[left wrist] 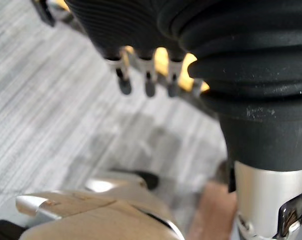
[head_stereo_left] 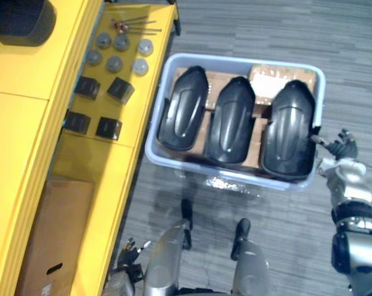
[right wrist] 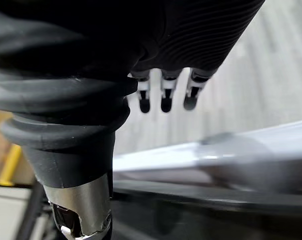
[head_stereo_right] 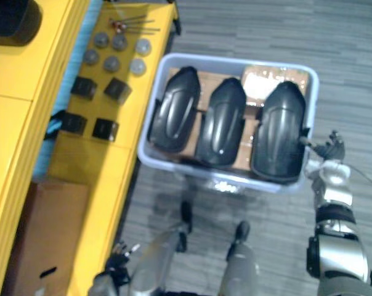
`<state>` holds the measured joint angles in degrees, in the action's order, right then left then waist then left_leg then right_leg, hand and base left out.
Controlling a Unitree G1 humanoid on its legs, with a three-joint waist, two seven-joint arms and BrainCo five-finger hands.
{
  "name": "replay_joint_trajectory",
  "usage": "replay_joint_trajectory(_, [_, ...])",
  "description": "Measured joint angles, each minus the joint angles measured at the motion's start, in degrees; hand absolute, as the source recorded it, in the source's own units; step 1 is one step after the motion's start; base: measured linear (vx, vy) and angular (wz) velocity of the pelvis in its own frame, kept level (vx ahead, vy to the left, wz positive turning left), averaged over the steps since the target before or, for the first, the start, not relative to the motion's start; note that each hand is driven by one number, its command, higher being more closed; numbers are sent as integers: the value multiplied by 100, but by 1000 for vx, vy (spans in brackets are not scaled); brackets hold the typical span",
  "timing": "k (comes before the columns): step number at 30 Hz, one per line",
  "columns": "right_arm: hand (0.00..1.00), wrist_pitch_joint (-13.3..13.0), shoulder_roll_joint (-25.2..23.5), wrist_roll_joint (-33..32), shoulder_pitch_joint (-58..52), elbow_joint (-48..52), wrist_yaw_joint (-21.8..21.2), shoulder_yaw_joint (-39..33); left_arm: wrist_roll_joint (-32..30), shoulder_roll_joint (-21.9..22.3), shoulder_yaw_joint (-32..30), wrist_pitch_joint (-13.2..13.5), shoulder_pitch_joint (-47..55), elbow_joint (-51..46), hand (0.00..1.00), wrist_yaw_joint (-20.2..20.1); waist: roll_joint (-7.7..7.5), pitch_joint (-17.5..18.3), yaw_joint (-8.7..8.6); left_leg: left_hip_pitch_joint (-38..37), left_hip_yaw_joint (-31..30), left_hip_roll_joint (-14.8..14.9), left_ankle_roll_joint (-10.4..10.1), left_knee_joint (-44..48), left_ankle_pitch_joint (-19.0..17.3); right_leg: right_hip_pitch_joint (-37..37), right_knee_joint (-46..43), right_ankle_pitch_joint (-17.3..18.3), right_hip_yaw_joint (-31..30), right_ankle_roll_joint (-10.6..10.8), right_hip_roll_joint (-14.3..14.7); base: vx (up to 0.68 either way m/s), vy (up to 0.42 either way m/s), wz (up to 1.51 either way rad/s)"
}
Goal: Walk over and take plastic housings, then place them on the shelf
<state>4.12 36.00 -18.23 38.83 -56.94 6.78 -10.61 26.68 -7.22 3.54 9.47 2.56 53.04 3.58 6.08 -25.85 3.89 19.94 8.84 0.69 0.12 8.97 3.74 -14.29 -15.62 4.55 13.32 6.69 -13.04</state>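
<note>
Three black plastic housings sit side by side in a pale plastic bin (head_stereo_left: 235, 60) on the floor, leaning on a cardboard liner (head_stereo_left: 278, 77): the left housing (head_stereo_left: 184, 108), the middle housing (head_stereo_left: 231, 120) and the right housing (head_stereo_left: 289, 129), packed closely with their edges near or touching; none is lifted yet. The right hand (head_stereo_left: 339, 149) hovers just outside the bin's right wall beside the right housing, its fingers (right wrist: 165, 101) hanging straight and loose with nothing in them; whether a fingertip touches the rim or the shell I cannot tell. The left hand (head_stereo_left: 129, 254) hangs well apart from the bin, below its left corner, its fingers (left wrist: 149, 86) likewise relaxed and empty. The main risk is probably the grip; the shells look smooth, domed and glossy, so a one-handed pinch may slide off; a reach from outside the wall could catch the rim and shove or tip the light bin rather than enter it. Because the housings crowd each other, lifting the right one could drag or topple the middle one. The yellow shelf (head_stereo_left: 20, 68) to the bin's left already carries small black blocks (head_stereo_left: 120, 89), grey round caps (head_stereo_left: 115, 63) and a cardboard box (head_stereo_left: 50, 234); a housing set down carelessly there may knock those parts off.
</note>
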Motion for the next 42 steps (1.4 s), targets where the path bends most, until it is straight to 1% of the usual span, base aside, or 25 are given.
replay_joint_trajectory(2, [0,88,101,85,95,-42,-87,3,4,18,17,0,-45,6,0,-2,61,-30,23,10,-1,-3,5,-63,50,-54,-25,2,2,-2,-2,0,0,0])
replay_joint_trajectory(4, [0,115,167,110,225,-87,-146,12,44,51,18,1,-57,10,0,-2,126,-61,28,10,1,-3,2,-80,66,-83,-73,11,2,-18,-8,0,0,0])
replay_joint_trajectory(6, [0,146,290,160,368,-102,-213,128,55,96,52,1,-81,14,0,0,228,-99,42,11,-2,-2,-9,-115,93,-118,-114,27,5,-30,-13,0,0,0])
replay_joint_trajectory(8, [0,222,309,264,461,-123,-256,184,58,87,147,1,-102,23,0,-1,251,-105,48,19,-1,-13,-17,-196,149,-200,-195,64,6,-38,-34,3,-4,3])
replay_joint_trajectory(9, [100,268,325,350,488,-184,-312,238,58,86,162,0,-118,37,0,-2,259,-104,57,18,-21,-21,-20,-263,195,-244,-257,96,25,-44,-45,19,-21,9])
replay_joint_trajectory(11, [100,332,339,466,491,-248,-333,242,79,88,167,0,-153,66,0,-7,260,-104,88,25,-40,-28,-33,-271,208,-287,-361,169,47,-42,-70,24,-20,9])
replay_joint_trajectory(12, [100,352,345,529,493,-249,-349,259,184,88,169,0,-157,68,0,-16,260,-104,99,25,-56,-34,-36,-270,210,-296,-409,201,61,-48,-84,26,-11,6])
replay_joint_trajectory(14, [100,402,564,746,515,-278,-305,366,225,90,170,0,-196,72,0,-33,267,-103,150,95,-75,-39,-50,-265,222,-390,-501,244,77,-61,-101,29,-16,6])
replay_joint_trajectory(17, [100,543,726,1109,565,-293,-309,418,224,94,172,-15,-256,102,0,-35,274,-100,146,152,-131,-38,-58,-283,255,-453,-553,265,109,-68,-99,35,-15,7])
replay_joint_trajectory(21, [100,587,832,1388,687,-430,-321,549,225,97,174,0,-262,92,0,-36,275,-99,128,151,-204,-29,-79,-274,270,-432,-611,295,229,-97,-106,27,-18,8])
replay_joint_trajectory(23, [100,578,845,1872,755,-429,-315,686,226,99,181,7,-262,91,0,-36,276,-99,134,106,-219,-27,-88,-274,276,-381,-641,331,249,-99,-110,1,-8,6])
replay_joint_trajectory(24, [100,575,845,1979,765,-429,-306,760,228,100,188,12,-262,86,0,-38,278,-98,142,92,-220,-28,-88,-274,276,-372,-656,338,251,-101,-115,-9,-1,3])
replay_joint_trajectory(26, [100,577,839,2275,795,-429,-193,902,265,99,227,36,-261,42,0,-40,278,-97,160,75,-239,-34,-93,-313,316,-368,-676,351,278,-102,-124,-21,3,5])
replay_joint_trajectory(29, [100,570,839,2469,799,-430,-18,988,265,99,273,37,-260,-9,0,-62,281,-95,158,-3,-286,-56,-92,-502,438,-351,-656,351,339,-102,-140,-16,4,11])
replay_joint_trajectory(33, [100,510,840,2591,815,-435,363,1082,267,96,306,41,-255,-37,0,-152,281,-95,166,-105,-346,-59,-104,-669,563,-277,-637,348,390,-106,-133,-4,2,7])
replay_joint_trajectory(39, [100,452,849,2816,888,-374,621,1241,260,84,391,40,-220,-195,0,-145,280,-96,148,-270,-343,-31,-105,-726,563,-73,-467,304,401,-102,-68,15,-5,-1])
replay_joint_trajectory(42, [100,450,849,2815,887,-236,845,1238,252,84,388,139,-167,-310,0,-67,278,-97,128,-296,-344,-1,-105,-739,563,21,-341,212,401,-92,-3,55,-8,-2])
